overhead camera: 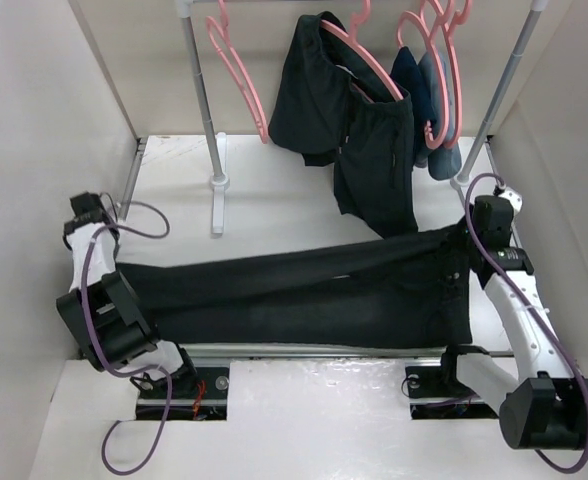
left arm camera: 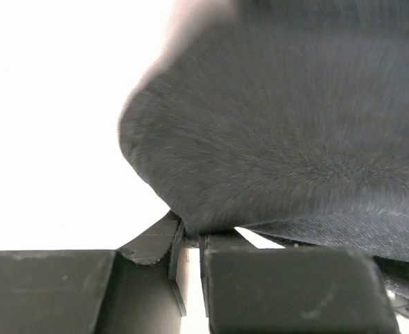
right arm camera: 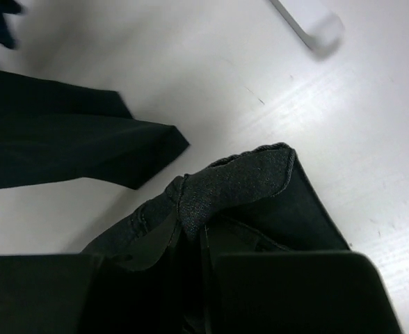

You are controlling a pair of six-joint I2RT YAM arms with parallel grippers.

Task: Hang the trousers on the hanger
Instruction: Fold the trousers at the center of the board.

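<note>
Two arm bases at the near table edge: left arm (overhead camera: 102,318) bent out toward the left wall, right arm (overhead camera: 527,318) reaching up the right side. Just beyond the bases, a metal strip (overhead camera: 324,351) along the edge, with the near side of the trousers (overhead camera: 304,295) right beside it.

Black trousers spread across the white table (overhead camera: 294,200), far side held up off it, leg ends to the left, wider waist end to the right, stretched between both grippers. At the leg end, left gripper (left arm camera: 190,235) closed tight, fingertips nipping a bulging fold of the dark cloth, bright tabletop behind. At the waist end, right gripper (right arm camera: 194,233) clamped on a bunched corner of the cloth, a stitched edge standing up just above the fingers (right arm camera: 288,292).

Farther back, a clothes rack on two posts, left post (overhead camera: 214,150) and right post (overhead camera: 496,110). On its rail, from left: empty pink hanger (overhead camera: 246,88), well apart from the trousers. Next, a second pink hanger (overhead camera: 369,70) carrying a shorter black garment (overhead camera: 359,140), whose lower end reaches the far edge of the trousers in the top view. Last, more pink hangers (overhead camera: 442,60) with navy and pale-blue clothes (overhead camera: 436,150).
</note>
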